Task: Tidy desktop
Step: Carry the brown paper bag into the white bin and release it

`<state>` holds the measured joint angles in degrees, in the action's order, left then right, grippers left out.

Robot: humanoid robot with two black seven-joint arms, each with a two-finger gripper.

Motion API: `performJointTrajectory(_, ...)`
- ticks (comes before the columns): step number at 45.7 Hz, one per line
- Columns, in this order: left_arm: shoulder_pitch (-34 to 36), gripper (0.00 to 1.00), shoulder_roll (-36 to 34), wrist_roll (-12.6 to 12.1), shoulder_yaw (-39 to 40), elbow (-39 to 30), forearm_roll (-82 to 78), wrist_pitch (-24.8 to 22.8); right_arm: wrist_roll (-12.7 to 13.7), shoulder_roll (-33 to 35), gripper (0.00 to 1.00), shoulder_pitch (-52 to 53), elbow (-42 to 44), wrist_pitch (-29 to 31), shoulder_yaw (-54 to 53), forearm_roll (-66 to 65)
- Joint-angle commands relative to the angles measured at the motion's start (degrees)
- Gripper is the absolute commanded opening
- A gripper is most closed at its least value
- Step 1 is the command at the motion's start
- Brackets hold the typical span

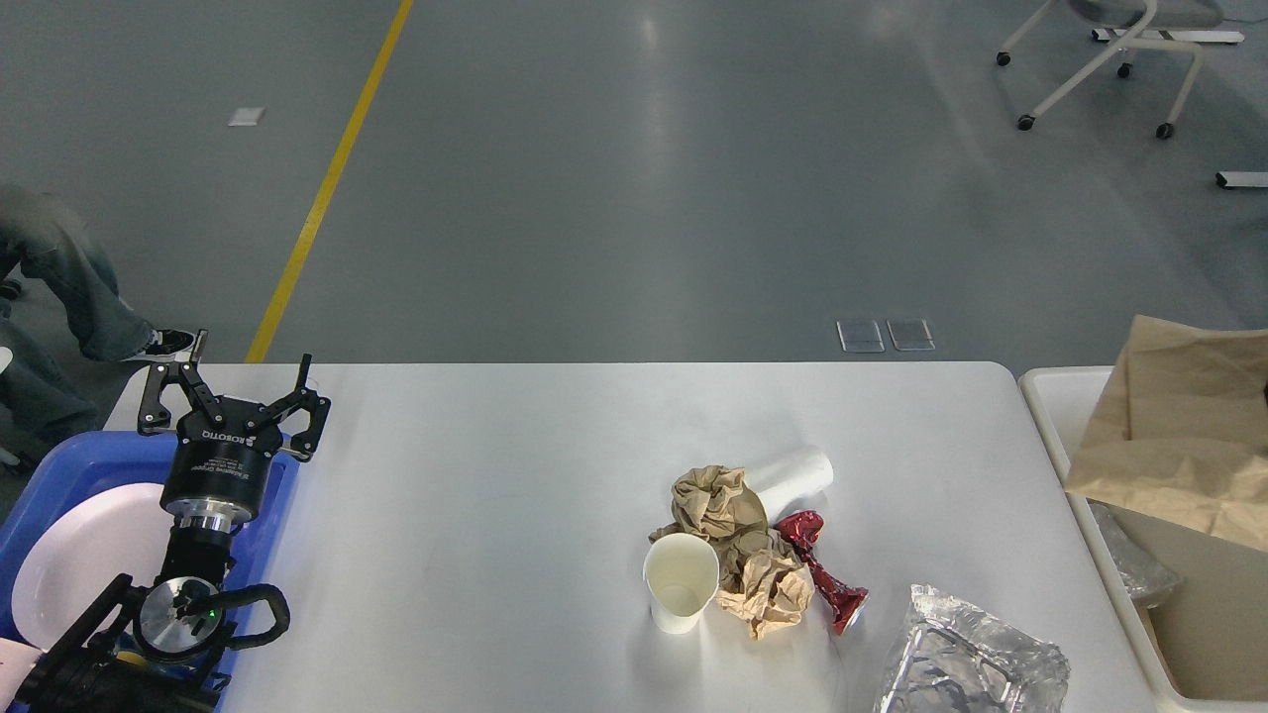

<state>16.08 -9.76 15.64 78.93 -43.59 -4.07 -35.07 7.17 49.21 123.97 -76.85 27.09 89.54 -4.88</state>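
Head view: white desktop (475,515) filling lower frame, carrying upright paper cup (680,582), crumpled brown paper (738,540), red wrapper (822,569); left gripper (230,396) spread wide, empty, above blue tray (59,465); right gripper out of frame; brown paper bag (1179,441) over cream bin (1055,391)

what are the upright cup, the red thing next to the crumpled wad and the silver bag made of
Upright cup: looks like matte white paper, with a rolled rim. Red wrapper: probably metallised foil or plastic film; it is glossy and twisted. Silver bag: seemingly foil or metallised plastic, with a mirror-like sheen and sharp creases.
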Motion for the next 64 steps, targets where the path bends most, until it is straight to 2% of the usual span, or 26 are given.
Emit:
performJointTrajectory(1,0.0,0.96,0.0,0.0,0.0,0.0,0.0,0.0,-0.1,5.2,0.00,-12.1,12.6,-0.6,-4.8,0.1)
performJointTrajectory(12,0.0,0.96,0.0,0.0,0.0,0.0,0.0,0.0,-0.3,5.4,0.00,-48.4,32.7,-8.1,-34.5,0.0)
performJointTrajectory(17,0.0,0.96,0.0,0.0,0.0,0.0,0.0,0.0,-0.3,0.3,0.00,-64.4,42.6,-12.1,-47.2,-0.2)
performJointTrajectory(22,0.0,0.96,0.0,0.0,0.0,0.0,0.0,0.0,-0.4,-5.8,0.00,-75.1,52.0,-16.4,-53.6,-0.3)
performJointTrajectory(28,0.0,0.96,0.0,0.0,0.0,0.0,0.0,0.0,-0.4,-14.2,0.00,-82.6,61.3,-22.9,-54.6,-0.4)
performJointTrajectory(37,0.0,0.96,0.0,0.0,0.0,0.0,0.0,0.0,-0.3,-22.0,0.00,-90.3,66.7,-32.1,-54.5,-0.2)
performJointTrajectory(54,0.0,0.96,0.0,0.0,0.0,0.0,0.0,0.0,-0.3,-24.7,0.00,-92.3,67.2,-33.1,-54.6,0.0)
performJointTrajectory(55,0.0,0.96,0.0,0.0,0.0,0.0,0.0,0.0,-0.3,-24.6,0.03,-92.3,67.2,-33.2,-54.5,0.0)
performJointTrajectory(56,0.0,0.96,0.0,0.0,0.0,0.0,0.0,0.0,-0.3,-24.6,0.16,-92.3,67.1,-33.3,-54.6,0.0)
performJointTrajectory(60,0.0,0.96,0.0,0.0,0.0,0.0,0.0,0.0,-0.3,-24.3,0.89,-92.2,66.7,-35.1,-54.6,0.0)
performJointTrajectory(61,0.0,0.96,0.0,0.0,0.0,0.0,0.0,0.0,-0.3,-24.3,1.00,-92.2,66.6,-35.8,-54.6,0.0)
performJointTrajectory(64,0.0,0.96,0.0,0.0,0.0,0.0,0.0,0.0,-0.3,-24.4,1.00,-92.2,66.4,-36.7,-54.7,0.0)
